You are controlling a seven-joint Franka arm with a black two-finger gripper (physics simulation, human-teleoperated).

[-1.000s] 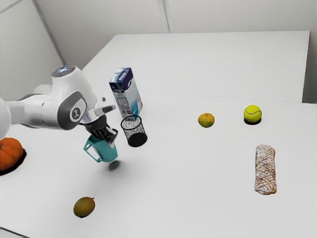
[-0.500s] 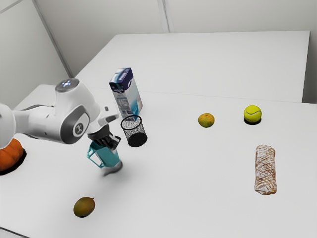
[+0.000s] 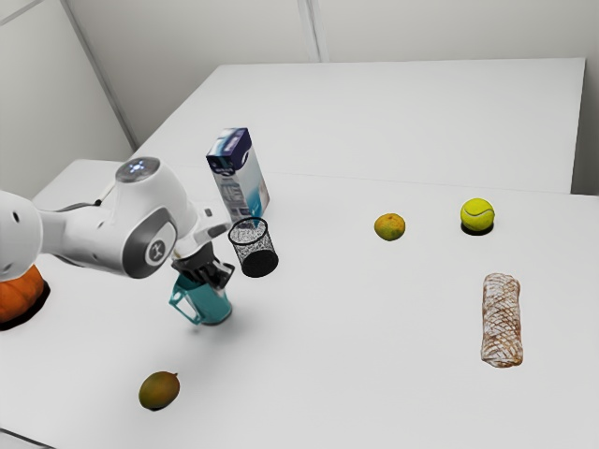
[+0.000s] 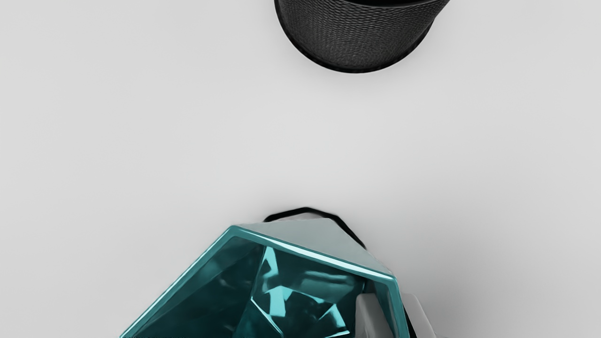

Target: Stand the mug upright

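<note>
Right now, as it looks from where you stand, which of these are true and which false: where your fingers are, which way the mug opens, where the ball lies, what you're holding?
1. One finger is inside the teal mug, the other outside. True.
2. The mug's opening faces down. False: it faces up.
3. The tennis ball lies farther toward the exterior view's right than the small orange fruit. True.
4. The tennis ball is inside the mug. False: it lies on the table, well away from it.
5. My fingers are closed on the mug's wall. True.
</note>
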